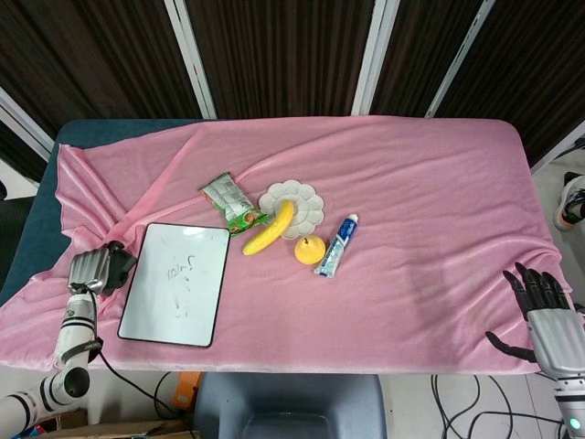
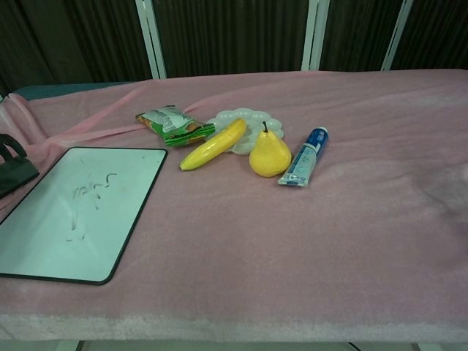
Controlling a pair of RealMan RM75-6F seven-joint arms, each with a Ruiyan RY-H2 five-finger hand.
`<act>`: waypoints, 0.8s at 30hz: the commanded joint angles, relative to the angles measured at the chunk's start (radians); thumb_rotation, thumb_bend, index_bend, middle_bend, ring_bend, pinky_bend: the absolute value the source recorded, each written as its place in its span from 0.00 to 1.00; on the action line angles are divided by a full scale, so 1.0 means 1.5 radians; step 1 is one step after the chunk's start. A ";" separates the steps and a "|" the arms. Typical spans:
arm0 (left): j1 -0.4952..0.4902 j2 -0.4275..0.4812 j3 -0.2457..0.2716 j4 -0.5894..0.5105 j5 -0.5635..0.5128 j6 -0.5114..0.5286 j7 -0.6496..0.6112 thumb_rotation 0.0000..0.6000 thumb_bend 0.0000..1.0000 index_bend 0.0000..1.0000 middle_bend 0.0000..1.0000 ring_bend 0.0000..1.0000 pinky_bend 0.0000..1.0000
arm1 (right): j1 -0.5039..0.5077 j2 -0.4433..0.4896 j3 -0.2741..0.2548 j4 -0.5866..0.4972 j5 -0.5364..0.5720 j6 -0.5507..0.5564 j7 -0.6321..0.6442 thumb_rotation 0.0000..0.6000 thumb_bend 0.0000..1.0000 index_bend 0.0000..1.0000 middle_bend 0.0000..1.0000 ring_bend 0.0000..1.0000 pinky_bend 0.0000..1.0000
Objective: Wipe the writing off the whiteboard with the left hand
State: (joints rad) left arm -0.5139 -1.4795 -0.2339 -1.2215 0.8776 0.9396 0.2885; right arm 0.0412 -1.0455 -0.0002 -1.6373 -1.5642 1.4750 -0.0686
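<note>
The whiteboard (image 1: 174, 283) lies flat on the pink cloth at the front left, with faint dark writing (image 1: 180, 270) across its middle. It shows in the chest view too, as the whiteboard (image 2: 73, 212) with the writing (image 2: 91, 191). My left hand (image 1: 94, 269) sits just left of the board's left edge, fingers curled around a dark eraser (image 1: 115, 260). Only the tip of that eraser (image 2: 14, 174) shows at the chest view's left edge. My right hand (image 1: 544, 315) hangs at the table's front right corner, fingers spread, holding nothing.
To the right of the board's far end lie a green snack packet (image 1: 231, 203), a white flower-shaped plate (image 1: 304, 208) with a banana (image 1: 270, 229) across it, a yellow pear (image 1: 309, 249) and a blue-white toothpaste tube (image 1: 336, 245). The cloth (image 1: 430, 210) is wrinkled at the left.
</note>
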 commanded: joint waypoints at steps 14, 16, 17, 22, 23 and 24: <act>0.003 0.043 0.043 -0.298 0.059 0.141 0.181 1.00 0.78 0.61 0.65 0.71 0.95 | 0.003 0.000 -0.003 -0.002 -0.004 -0.007 -0.001 1.00 0.34 0.00 0.00 0.00 0.00; -0.010 0.040 0.043 -0.325 0.037 0.142 0.222 1.00 0.77 0.61 0.65 0.71 0.95 | 0.002 0.002 -0.004 -0.002 -0.007 -0.005 0.006 1.00 0.34 0.00 0.00 0.00 0.00; -0.016 0.033 0.044 -0.340 0.029 0.149 0.243 1.00 0.77 0.61 0.65 0.71 0.95 | 0.001 0.004 -0.005 -0.002 -0.009 -0.003 0.011 1.00 0.34 0.00 0.00 0.00 0.00; -0.041 0.008 0.062 -0.387 -0.002 0.155 0.319 1.00 0.78 0.61 0.65 0.71 0.95 | -0.001 0.009 -0.008 0.001 -0.018 0.003 0.025 1.00 0.34 0.00 0.00 0.00 0.00; -0.048 -0.002 0.062 -0.388 -0.012 0.157 0.334 1.00 0.78 0.61 0.65 0.71 0.95 | -0.001 0.010 -0.009 0.002 -0.020 0.004 0.027 1.00 0.34 0.00 0.00 0.00 0.00; -0.054 -0.011 0.060 -0.383 -0.020 0.160 0.344 1.00 0.78 0.61 0.65 0.71 0.95 | -0.001 0.010 -0.010 0.002 -0.022 0.004 0.029 1.00 0.34 0.00 0.00 0.00 0.00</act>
State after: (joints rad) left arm -0.5695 -1.4671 -0.1510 -1.7877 0.8788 1.1695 0.7688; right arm 0.0401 -1.0303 -0.0139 -1.6350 -1.5965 1.4802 -0.0255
